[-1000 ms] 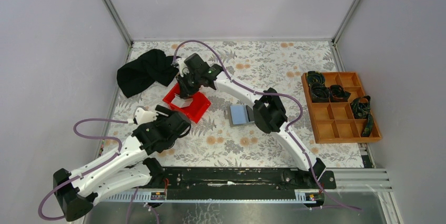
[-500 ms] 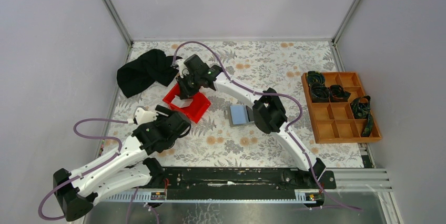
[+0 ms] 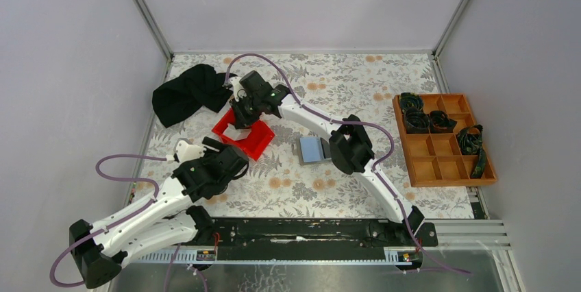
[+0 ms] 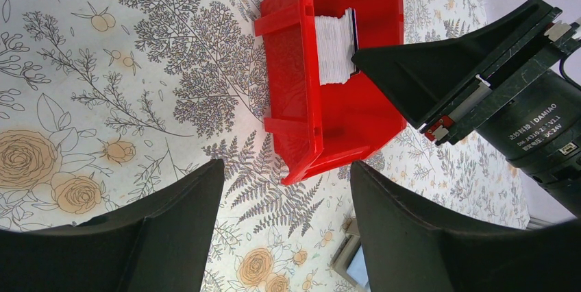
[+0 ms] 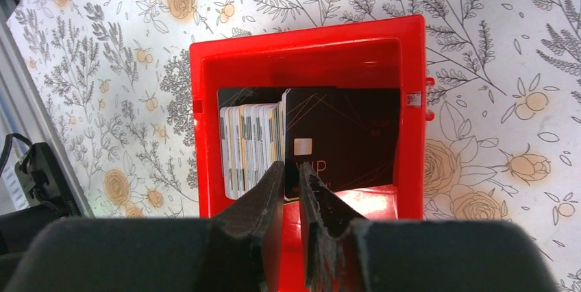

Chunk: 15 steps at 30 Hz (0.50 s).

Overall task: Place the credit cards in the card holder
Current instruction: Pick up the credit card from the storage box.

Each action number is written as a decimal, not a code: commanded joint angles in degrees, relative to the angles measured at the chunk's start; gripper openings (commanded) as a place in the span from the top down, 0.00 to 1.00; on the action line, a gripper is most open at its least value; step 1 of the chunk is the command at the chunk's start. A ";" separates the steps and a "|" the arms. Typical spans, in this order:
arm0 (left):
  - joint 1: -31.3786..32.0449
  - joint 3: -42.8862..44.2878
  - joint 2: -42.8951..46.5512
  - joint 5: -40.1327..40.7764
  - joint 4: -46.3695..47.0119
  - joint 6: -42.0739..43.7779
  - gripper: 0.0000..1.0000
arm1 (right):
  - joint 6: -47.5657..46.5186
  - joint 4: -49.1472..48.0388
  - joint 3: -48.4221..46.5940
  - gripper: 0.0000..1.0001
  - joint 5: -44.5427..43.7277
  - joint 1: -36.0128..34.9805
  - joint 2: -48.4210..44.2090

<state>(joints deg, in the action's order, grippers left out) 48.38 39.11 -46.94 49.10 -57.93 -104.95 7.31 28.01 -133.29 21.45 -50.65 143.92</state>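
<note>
Several credit cards [image 5: 250,144] stand on edge in a red bin [image 5: 308,42], and a black card [image 5: 342,134] leans off the stack to the right. My right gripper [image 5: 291,167] reaches into the bin [image 3: 246,140]. Its jaws are nearly together, with a narrow gap straddling the black card's left edge. In the top view the right gripper [image 3: 241,117] is over the bin's far side. The grey card holder [image 3: 314,149] lies open right of the bin with a light blue card on it. My left gripper [image 4: 286,165] hangs open and empty, just short of the bin's near corner.
A black cloth [image 3: 188,96] is bunched at the back left. An orange compartment tray [image 3: 442,162] holding dark items sits along the right edge. The right arm's elbow [image 3: 351,144] hangs next to the card holder. Grey walls enclose the table.
The right gripper's jaws have drawn slightly closer together around the black card's edge. Neither arm has otherwise moved.
</note>
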 commanded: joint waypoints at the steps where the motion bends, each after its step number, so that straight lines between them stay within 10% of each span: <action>1: 0.14 -0.60 0.52 2.31 -1.50 -0.97 0.25 | -1.08 0.46 -0.92 0.81 -1.35 -0.64 -5.31; 15: 0.15 -0.70 0.46 3.01 -0.96 -0.74 0.25 | -1.96 0.88 -0.92 0.85 -3.94 0.25 -5.75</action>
<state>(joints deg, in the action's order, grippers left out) 48.38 39.03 -46.85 49.15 -57.89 -104.92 6.68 28.18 -133.29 19.22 -50.61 143.44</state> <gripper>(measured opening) 0.750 0.160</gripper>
